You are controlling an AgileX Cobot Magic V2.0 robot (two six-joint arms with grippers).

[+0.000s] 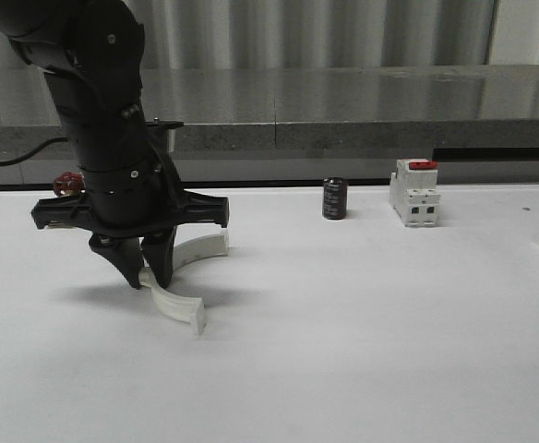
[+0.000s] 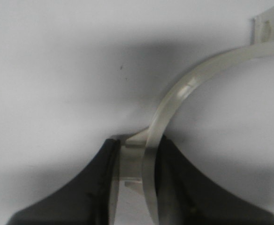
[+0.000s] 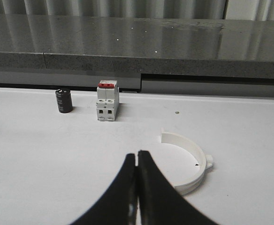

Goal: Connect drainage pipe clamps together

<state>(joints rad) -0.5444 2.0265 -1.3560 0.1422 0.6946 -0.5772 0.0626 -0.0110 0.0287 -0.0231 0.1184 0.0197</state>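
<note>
No legible text; L tool (image 1: pixel 149 274) grips clamp (image 1: pixel 179 309).

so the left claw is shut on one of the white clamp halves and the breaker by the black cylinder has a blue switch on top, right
Not quite: the switch is red, not blue, as the front view shows on the breaker beside the black cylinder. The rest holds: the left claw is shut on a white clamp half.
</note>
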